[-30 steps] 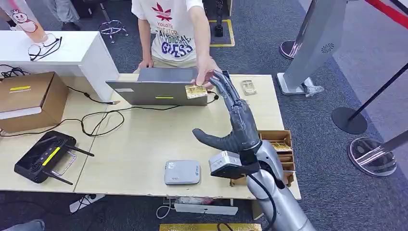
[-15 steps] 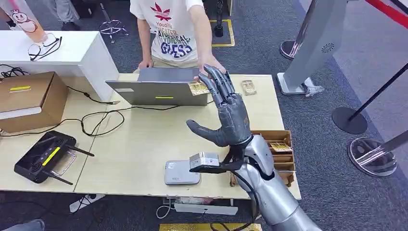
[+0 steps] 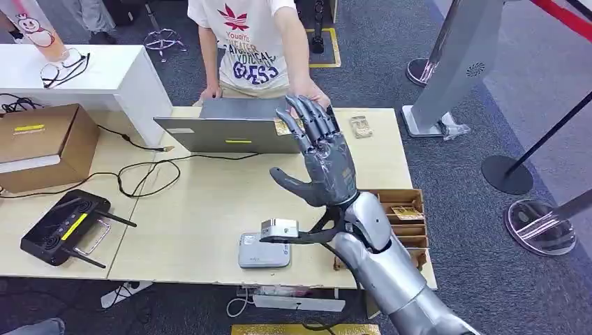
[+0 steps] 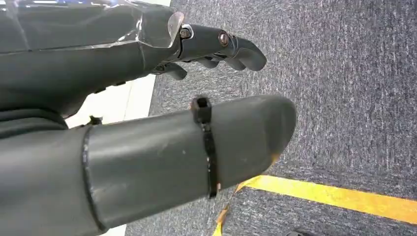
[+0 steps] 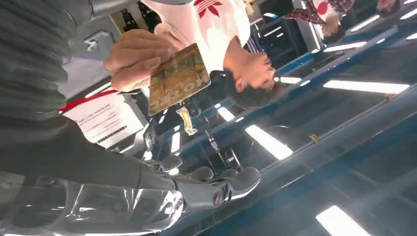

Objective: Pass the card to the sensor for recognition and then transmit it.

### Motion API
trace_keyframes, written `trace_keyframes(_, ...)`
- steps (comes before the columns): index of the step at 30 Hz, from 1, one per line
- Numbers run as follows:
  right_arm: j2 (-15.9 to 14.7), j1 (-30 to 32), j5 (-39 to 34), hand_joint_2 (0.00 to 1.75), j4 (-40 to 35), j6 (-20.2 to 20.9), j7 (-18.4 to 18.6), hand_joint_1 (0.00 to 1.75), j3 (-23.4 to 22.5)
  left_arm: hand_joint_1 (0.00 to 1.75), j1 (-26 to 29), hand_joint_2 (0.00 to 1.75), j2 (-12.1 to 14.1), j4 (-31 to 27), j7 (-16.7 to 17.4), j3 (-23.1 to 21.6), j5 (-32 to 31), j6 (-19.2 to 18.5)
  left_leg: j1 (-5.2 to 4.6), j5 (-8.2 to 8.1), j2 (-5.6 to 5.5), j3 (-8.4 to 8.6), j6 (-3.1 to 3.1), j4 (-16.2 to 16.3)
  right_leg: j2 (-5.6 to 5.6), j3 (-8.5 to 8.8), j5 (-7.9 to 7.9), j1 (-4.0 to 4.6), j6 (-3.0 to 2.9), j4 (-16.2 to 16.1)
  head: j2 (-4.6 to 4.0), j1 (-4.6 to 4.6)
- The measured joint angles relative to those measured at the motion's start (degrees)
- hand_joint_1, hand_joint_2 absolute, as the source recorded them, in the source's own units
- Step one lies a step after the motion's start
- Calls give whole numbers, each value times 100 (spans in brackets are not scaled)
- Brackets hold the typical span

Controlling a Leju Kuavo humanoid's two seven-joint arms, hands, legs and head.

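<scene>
Your right hand [image 3: 323,164] stands raised over the table [image 3: 202,209], fingers [image 3: 307,118] spread wide apart, thumb out to the side, nothing in its grasp. Its fingertips reach up to the laptop [image 3: 227,129] at the far edge of the table. The card [image 5: 178,78] is in the person's hand [image 5: 137,58], pinched at one end; in the head view that hand [image 3: 312,94] sits just behind your fingertips, right beside the laptop, and a sliver of the gold card [image 3: 280,128] shows against the laptop's near corner. You are not touching the card in the wrist view; there is open space between it and your fingers.

The sensor [image 3: 264,251], a flat grey box, lies on the near edge of the table, well apart from the laptop, just beside your forearm.

Your left hand [image 4: 147,123] hangs over grey carpet, fingers open and holding nothing.
</scene>
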Motion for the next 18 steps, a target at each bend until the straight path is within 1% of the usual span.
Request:
trace_keyframes(2,0,-35,2,175,63,-15,26,0,9,0,0,0,0,0,-15,0,0,2,0,0,0,0,0,0,0,0,0,0,0,0,0,0)
trace_keyframes(5,0,-75,0,175,142,-59,35,10,17,0,1,0,0,0,-33,0,0,7,0,0,0,0,0,0,0,0,0,0,0,0,0,0)
trace_keyframes(6,0,-91,2,175,168,-74,37,30,20,0,1,0,0,0,-37,0,0,7,0,0,0,0,0,0,0,0,0,0,0,0,0,0)
trace_keyframes(7,0,-110,0,175,208,-94,46,66,24,0,1,0,0,0,-37,0,0,9,0,0,0,0,0,0,0,0,0,0,0,0,0,0)
trace_keyframes(8,0,-122,0,175,236,-101,48,79,24,0,1,0,0,0,-39,0,0,7,0,0,0,0,0,0,0,0,0,0,0,0,0,0)
trace_keyframes(9,0,-127,0,175,255,-107,48,131,24,0,2,0,0,0,-44,0,0,7,0,0,0,0,0,0,0,0,0,0,0,0,0,0)
trace_keyframes(10,0,-132,0,175,271,-109,48,141,26,0,2,0,2,0,-46,0,0,7,0,0,0,0,0,0,0,0,0,0,0,0,0,0)
trace_keyframes(11,0,-141,0,175,286,-114,48,141,28,0,2,0,2,0,-46,0,0,7,0,0,0,0,0,0,0,0,0,0,0,0,0,0)
trace_keyframes(12,0,-150,-2,175,308,-114,50,150,28,0,2,0,2,0,-50,0,0,7,0,0,0,0,0,0,0,0,0,0,0,0,0,0)
trace_keyframes(13,0,-157,-2,175,319,-114,50,154,31,0,2,0,2,0,-52,0,0,7,0,0,0,0,0,0,0,0,0,0,0,0,0,0)
trace_keyframes(14,0,-164,-2,175,332,-114,50,150,31,0,2,0,2,0,-52,0,0,7,0,0,0,0,0,0,0,0,0,0,0,0,0,0)
trace_keyframes(16,0,-177,-2,175,356,-114,50,152,35,0,2,0,2,0,-55,0,0,7,0,0,0,0,0,0,0,0,0,0,0,0,0,0)
trace_keyframes(17,0,-182,-2,175,365,-114,50,148,37,0,2,0,2,0,-55,0,0,7,0,0,0,0,0,0,0,0,0,0,0,0,0,0)
trace_keyframes(18,0,-186,-2,175,371,-116,50,150,39,0,2,0,2,0,-55,0,0,4,0,0,0,0,0,0,0,0,0,0,0,0,0,0)
